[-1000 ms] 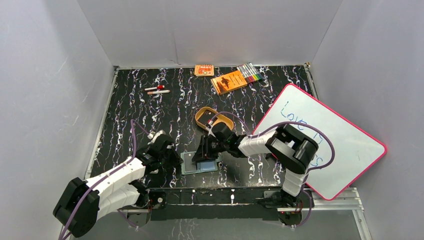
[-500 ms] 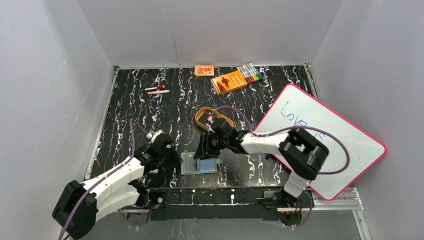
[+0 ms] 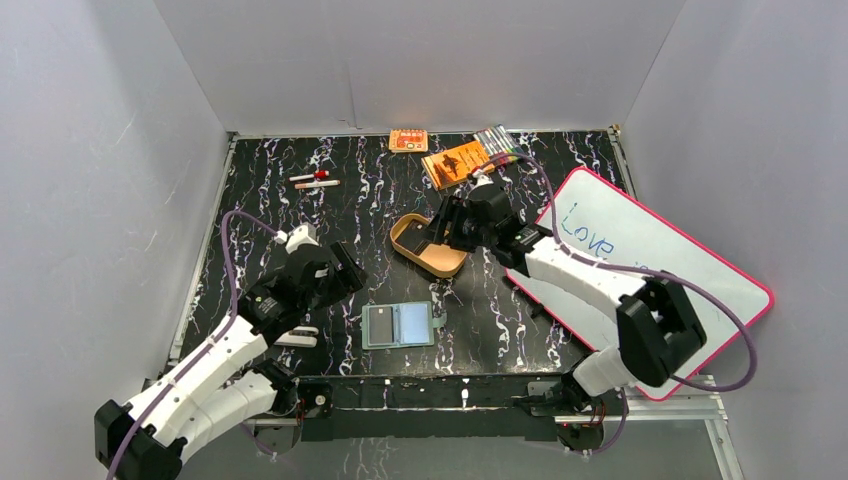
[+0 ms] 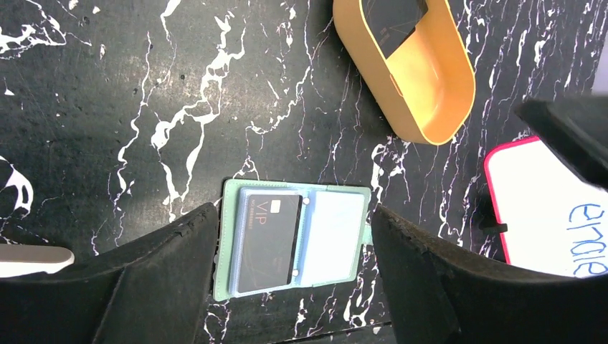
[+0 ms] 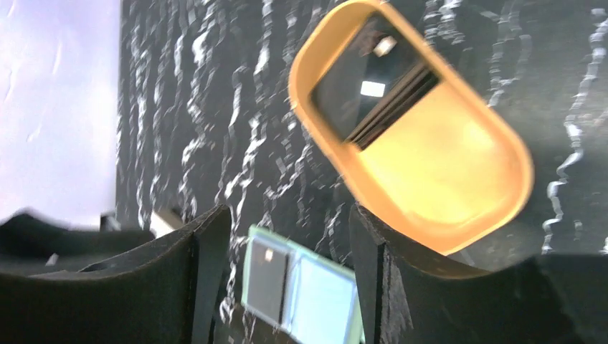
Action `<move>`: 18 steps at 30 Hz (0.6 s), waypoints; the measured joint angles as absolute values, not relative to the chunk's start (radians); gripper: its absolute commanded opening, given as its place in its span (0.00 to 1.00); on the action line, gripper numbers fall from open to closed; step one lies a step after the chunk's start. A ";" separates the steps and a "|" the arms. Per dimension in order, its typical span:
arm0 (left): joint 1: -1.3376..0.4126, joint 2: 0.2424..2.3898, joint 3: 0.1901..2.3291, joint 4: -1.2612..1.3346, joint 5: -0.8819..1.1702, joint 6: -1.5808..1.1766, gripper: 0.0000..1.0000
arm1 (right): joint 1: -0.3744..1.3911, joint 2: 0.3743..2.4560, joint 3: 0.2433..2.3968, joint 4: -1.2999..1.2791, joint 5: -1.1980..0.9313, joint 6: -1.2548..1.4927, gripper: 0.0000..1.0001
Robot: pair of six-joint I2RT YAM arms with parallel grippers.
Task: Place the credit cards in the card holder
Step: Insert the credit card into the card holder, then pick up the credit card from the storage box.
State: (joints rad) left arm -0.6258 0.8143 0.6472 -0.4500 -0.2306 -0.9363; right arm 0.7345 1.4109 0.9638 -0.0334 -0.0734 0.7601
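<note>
Surface, black with white veining, carries a tan oval tray and, nearer the arms, the open card holder. The left end effector hovers spread above the holder. The right end effector hangs spread and empty over the tray. One of the credit cards sits in the holder's left pocket, and others lie at one end of the tray. Thin, stiff and slick, they are probably best pinched by a raised edge.
</note>
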 measured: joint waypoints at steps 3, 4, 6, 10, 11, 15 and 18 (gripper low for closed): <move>-0.626 0.799 0.643 -0.448 -0.236 -0.926 0.75 | 0.673 1.478 0.950 0.016 -0.044 0.810 0.64; -0.626 0.794 0.640 -0.445 -0.236 -0.926 0.74 | 0.666 1.496 0.942 0.033 -0.038 0.828 0.65; -0.626 0.789 0.627 -0.441 -0.236 -0.928 0.74 | 0.661 1.535 0.939 0.064 -0.028 0.865 0.65; -0.626 0.789 0.599 -0.438 -0.232 -0.938 0.73 | 0.662 1.611 0.958 0.101 -0.025 0.908 0.66; -0.626 0.789 0.592 -0.435 -0.229 -0.941 0.73 | 0.662 1.637 0.974 0.102 -0.021 0.921 0.66; -0.626 0.788 0.562 -0.422 -0.223 -0.955 0.73 | 0.663 1.712 1.015 0.108 0.008 0.966 0.64; -0.626 0.789 0.549 -0.417 -0.220 -0.966 0.73 | 0.663 1.757 1.036 0.106 0.029 0.992 0.62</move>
